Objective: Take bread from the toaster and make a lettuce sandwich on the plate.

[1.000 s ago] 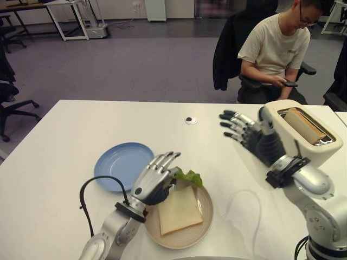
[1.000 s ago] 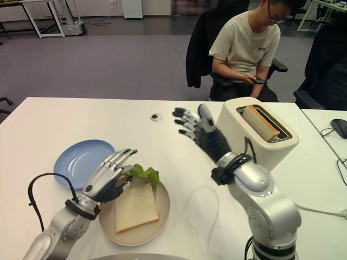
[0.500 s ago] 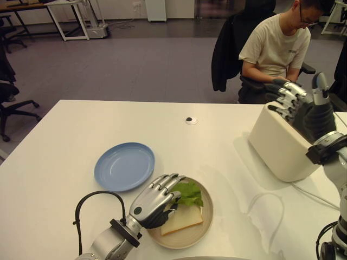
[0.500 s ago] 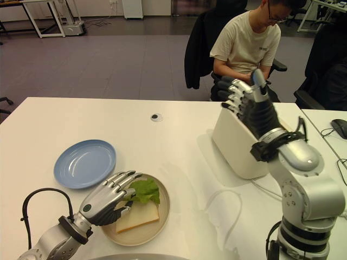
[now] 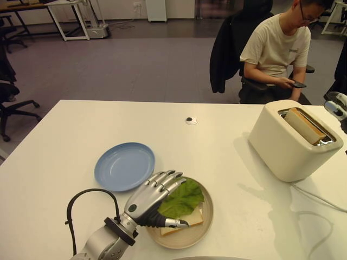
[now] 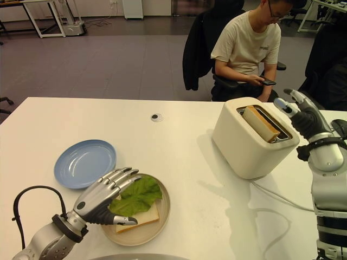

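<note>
A cream toaster [image 5: 284, 149] stands at the table's right, with a bread slice [image 5: 303, 125] upright in its slot. Just right of the toaster's top hovers my right hand [image 6: 301, 111], fingers stretched out and holding nothing. Near the front edge a tan plate [image 5: 204, 226] carries a white bread slice [image 5: 191, 218] with a green lettuce leaf [image 5: 182, 198] spread flat on it. My left hand [image 5: 147, 198] hovers at the plate's left side. Its fingers lie extended over the leaf's upper left edge and its thumb reaches over the bread below the leaf.
An empty blue plate [image 5: 124, 165] lies left of the tan plate. A small round cap [image 5: 190, 120] sits in the tabletop at the back. The toaster's white cable [image 5: 320, 197] trails over the right front of the table. A black cable [image 5: 81, 203] loops at my left wrist.
My right hand swung from the toaster's left side across its top to its right side. My left hand brought the lettuce down, and the leaf now lies spread on the bread.
</note>
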Controlling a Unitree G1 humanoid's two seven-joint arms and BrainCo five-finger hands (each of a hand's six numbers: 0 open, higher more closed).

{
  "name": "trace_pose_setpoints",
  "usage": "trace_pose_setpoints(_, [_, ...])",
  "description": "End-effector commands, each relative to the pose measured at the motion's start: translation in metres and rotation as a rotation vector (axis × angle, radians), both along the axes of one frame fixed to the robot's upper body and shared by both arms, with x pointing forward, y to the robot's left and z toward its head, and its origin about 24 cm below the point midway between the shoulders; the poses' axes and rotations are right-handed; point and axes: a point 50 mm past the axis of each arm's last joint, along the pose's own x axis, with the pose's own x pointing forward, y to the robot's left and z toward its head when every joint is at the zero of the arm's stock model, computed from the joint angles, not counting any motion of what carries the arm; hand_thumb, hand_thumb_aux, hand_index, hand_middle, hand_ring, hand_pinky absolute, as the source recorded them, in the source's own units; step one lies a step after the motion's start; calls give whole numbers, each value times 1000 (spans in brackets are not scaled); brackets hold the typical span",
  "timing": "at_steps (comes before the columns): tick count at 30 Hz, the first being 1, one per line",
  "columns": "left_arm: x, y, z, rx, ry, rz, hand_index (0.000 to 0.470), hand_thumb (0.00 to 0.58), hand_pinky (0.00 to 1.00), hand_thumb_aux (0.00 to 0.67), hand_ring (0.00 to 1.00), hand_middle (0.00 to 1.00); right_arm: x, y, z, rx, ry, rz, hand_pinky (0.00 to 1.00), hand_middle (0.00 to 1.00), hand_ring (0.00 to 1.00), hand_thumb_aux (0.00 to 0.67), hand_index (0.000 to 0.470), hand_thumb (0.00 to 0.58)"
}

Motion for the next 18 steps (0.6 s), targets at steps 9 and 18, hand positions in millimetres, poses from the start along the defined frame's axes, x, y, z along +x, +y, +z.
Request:
trace_pose_setpoints(9, [6,12,0,-47,0,84,0,0,0,0,0,0,2,33,-27,-97,100,140,0,0,0,441,310,512])
trace_pose_setpoints(18, [6,12,-1,-35,-6,89,0,0,0,0,0,0,5,16,-29,-181,115,49,0,0,0,523,367,552])
